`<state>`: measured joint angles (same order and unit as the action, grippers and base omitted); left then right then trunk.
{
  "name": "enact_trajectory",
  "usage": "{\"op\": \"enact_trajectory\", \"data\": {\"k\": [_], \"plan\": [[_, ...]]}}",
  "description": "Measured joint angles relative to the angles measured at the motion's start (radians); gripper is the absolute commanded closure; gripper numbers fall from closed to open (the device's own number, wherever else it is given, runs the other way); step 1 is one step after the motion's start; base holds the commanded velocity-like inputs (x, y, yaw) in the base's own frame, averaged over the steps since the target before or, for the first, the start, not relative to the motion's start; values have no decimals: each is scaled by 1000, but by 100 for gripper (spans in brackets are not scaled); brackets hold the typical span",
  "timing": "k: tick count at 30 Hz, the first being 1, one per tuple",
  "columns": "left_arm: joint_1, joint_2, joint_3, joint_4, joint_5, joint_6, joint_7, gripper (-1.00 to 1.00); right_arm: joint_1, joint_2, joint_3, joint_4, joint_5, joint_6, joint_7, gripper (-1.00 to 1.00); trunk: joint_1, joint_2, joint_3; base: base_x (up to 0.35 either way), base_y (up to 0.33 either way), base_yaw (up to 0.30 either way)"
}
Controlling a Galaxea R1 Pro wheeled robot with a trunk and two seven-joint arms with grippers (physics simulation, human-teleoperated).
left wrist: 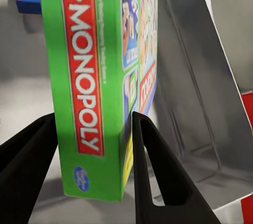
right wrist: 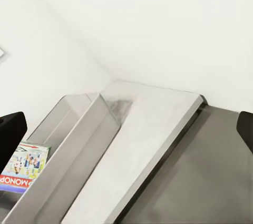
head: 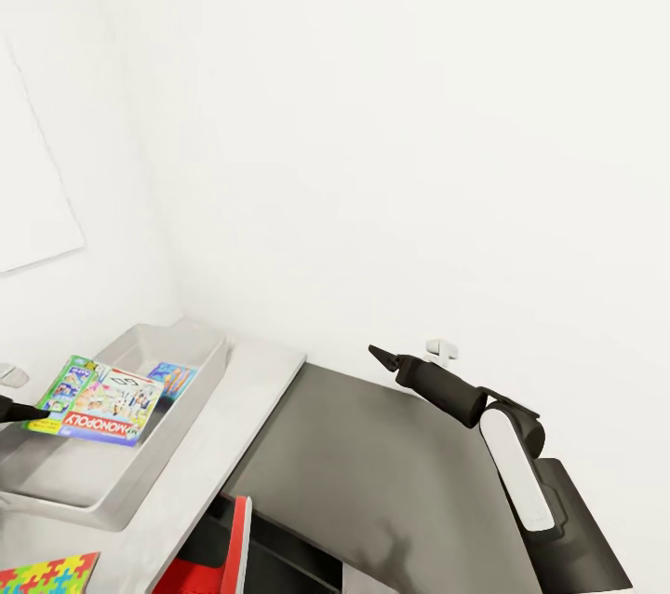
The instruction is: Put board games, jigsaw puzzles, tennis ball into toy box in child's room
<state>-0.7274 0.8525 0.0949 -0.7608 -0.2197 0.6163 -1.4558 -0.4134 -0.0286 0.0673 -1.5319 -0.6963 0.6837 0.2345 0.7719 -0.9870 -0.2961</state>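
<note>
My left gripper (left wrist: 95, 145) is shut on the green-white-red board game lettered "MONOPOLY" (left wrist: 92, 76), its fingers pressing on both flat faces. In the head view that board game (head: 107, 398) hangs over the inside of the light-grey toy box (head: 191, 412) at the left, with the left gripper (head: 33, 412) at the picture's edge. A smaller blue board game (head: 172, 380) lies inside the toy box. One jigsaw puzzle (head: 46, 573) lies on the table (head: 256, 380) in front of the box. My right gripper (head: 377, 354) hovers open and empty over the lower dark desk.
The dark-grey-topped desk (head: 391, 473) adjoins the table on the right, against the white wall. A red and white object (head: 233, 543) sits below the table's edge. A small white fitting (head: 442, 350) is on the wrist of my right arm.
</note>
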Motion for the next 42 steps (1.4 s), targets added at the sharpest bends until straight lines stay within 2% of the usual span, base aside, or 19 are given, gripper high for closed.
{"op": "enact_trajectory", "data": {"k": [31,42], "plan": [[0,0,1,1,0,-7,9,100,0,0,0,0,0,0,-1,-100,0,0,-50,0,0,0],[0,0,1,2,0,-24,10,100,0,0,0,0,0,-1,-1,-100,0,0,-53,0,0,0]]}}
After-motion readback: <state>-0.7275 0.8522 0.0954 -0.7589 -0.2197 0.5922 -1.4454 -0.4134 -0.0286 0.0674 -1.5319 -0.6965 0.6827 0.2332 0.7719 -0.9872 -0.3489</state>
